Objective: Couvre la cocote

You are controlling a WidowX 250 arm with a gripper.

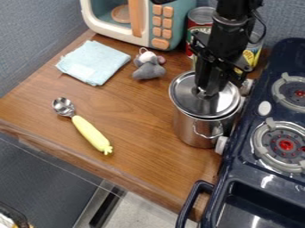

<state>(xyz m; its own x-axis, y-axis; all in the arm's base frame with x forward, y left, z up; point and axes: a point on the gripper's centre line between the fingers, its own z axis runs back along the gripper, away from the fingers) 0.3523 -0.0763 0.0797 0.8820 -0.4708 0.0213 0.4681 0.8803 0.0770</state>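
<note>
one round metal lid over a shiny cylindrical pot

1 each: pot, lid, cloth, spoon, plush, microwave, stove | 2 each: cans, burners

A hand could pass over the brown wooden bench between the yellow-handled metal scoop on the left and the shiny steel pot. The grey plush mouse blocks farther off; the dark-blue toy stove hems the pot's right.
</note>
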